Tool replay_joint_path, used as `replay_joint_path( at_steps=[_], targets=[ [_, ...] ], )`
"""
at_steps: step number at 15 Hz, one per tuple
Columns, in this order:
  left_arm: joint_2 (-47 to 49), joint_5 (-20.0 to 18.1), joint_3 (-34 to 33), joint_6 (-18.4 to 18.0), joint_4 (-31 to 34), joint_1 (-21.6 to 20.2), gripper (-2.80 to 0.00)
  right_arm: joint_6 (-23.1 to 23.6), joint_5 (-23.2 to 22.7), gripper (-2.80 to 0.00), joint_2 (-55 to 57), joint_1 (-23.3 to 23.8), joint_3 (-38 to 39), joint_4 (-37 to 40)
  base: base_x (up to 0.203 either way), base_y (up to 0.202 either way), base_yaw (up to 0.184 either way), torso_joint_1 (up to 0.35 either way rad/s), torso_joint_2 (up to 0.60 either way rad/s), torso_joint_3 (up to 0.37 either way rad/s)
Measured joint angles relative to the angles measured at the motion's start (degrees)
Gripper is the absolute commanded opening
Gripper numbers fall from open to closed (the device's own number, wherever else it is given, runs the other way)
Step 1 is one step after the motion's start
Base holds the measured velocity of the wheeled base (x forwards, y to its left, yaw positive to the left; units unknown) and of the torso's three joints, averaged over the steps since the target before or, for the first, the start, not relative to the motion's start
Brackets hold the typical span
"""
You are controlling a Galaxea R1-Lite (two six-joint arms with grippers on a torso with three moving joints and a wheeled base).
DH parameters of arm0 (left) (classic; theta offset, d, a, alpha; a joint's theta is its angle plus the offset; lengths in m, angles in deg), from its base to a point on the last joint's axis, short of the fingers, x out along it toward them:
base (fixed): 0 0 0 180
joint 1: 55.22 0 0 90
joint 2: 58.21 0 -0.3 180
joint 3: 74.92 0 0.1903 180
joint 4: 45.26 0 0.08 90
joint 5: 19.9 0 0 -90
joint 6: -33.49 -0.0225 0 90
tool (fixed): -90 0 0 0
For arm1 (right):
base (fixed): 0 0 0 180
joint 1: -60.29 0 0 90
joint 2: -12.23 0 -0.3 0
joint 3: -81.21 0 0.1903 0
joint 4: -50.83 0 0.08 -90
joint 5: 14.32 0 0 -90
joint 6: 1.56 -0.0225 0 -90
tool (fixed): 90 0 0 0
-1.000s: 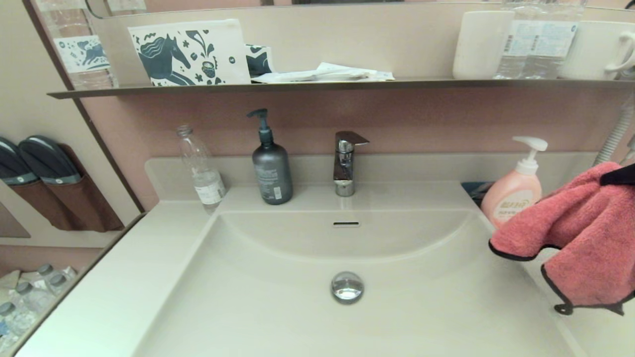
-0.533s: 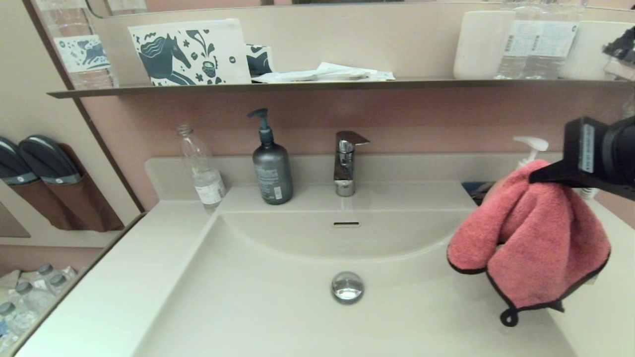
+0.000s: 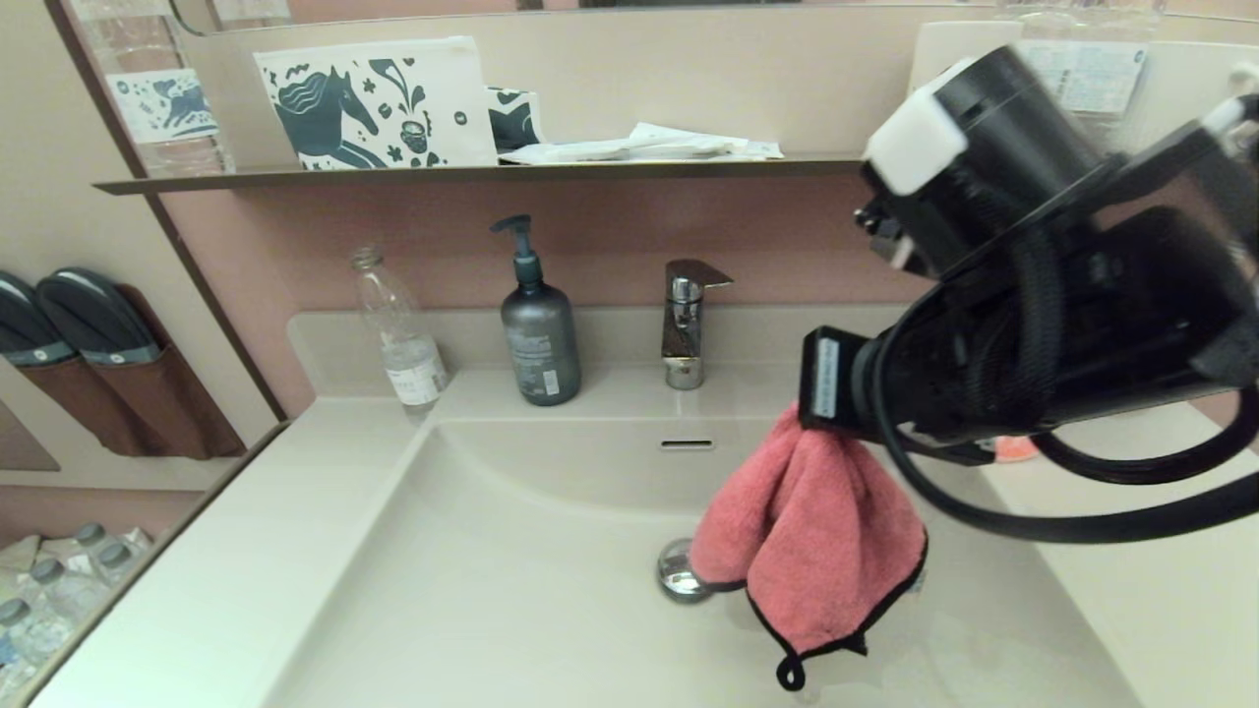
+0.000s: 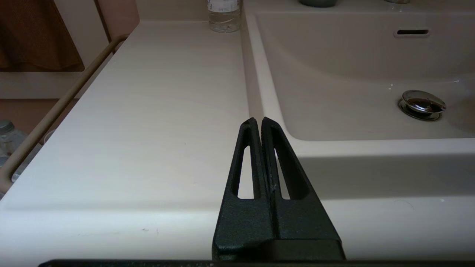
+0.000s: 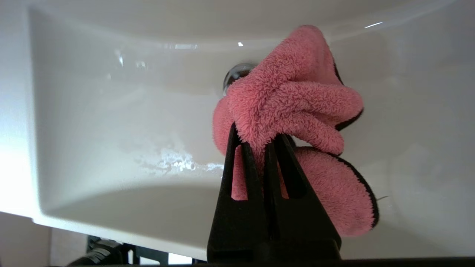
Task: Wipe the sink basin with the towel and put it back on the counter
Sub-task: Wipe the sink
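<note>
- Two arms on this rig, but only the right gripper (image 5: 259,139) is doing anything: its jaws are clamped on a bunched fold of the towel (image 3: 811,531).
- The towel hangs off those jaws over the sink basin (image 3: 492,590), right half of the bowl, with its lower edge and black loop dangling low over the basin floor. Can't tell if it's actually touching the surface.
- From the head view the cloth covers the right side of the drain plug (image 3: 675,570); the right wrist view shows the plug peeking out just behind the pink fluff.
- Left gripper (image 4: 261,122) is parked over the bench (image 4: 148,111) by the basin's left front corner, jaws pressed together, holding nothing.
- Back ledge stuff: clear bottle (image 3: 398,334), grey pump bottle (image 3: 538,324) and faucet (image 3: 686,320) all stand upright, well apart from the towel.
- Some wet-looking glints show on the basin floor in the right wrist view.
</note>
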Motion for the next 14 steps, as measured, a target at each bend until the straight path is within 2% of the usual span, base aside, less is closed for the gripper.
replay_joint_path(
  at_steps=[2,4,6,9,12,14],
  targets=[
    [0.0,0.0,0.0,0.0,0.0,0.0,-2.8,0.0,0.8,-2.8,4.4,-2.5,-1.7,-0.1,0.0,0.0,0.0,0.0,0.0,0.0],
    [0.0,0.0,0.0,0.0,0.0,0.0,-2.8,0.0,5.1,-2.8,8.0,-3.3,-2.9,0.0,0.0,0.0,0.0,0.0,0.0,0.0],
    [0.0,0.0,0.0,0.0,0.0,0.0,-2.8,0.2,9.6,-2.8,9.9,-2.6,-2.9,1.8,0.0,0.0,0.0,0.0,0.0,0.0],
    [0.0,0.0,0.0,0.0,0.0,0.0,-2.8,1.6,14.1,-2.8,10.1,-0.8,-2.6,9.3,0.0,0.0,0.0,0.0,0.0,0.0],
    [0.0,0.0,0.0,0.0,0.0,0.0,-2.8,1.0,16.6,-2.8,9.9,1.6,-0.4,14.2,0.0,0.0,0.0,0.0,0.0,0.0],
    [0.0,0.0,0.0,0.0,0.0,0.0,-2.8,-1.8,16.9,-2.8,10.0,2.1,3.9,14.7,0.0,0.0,0.0,0.0,0.0,0.0]
  ],
)
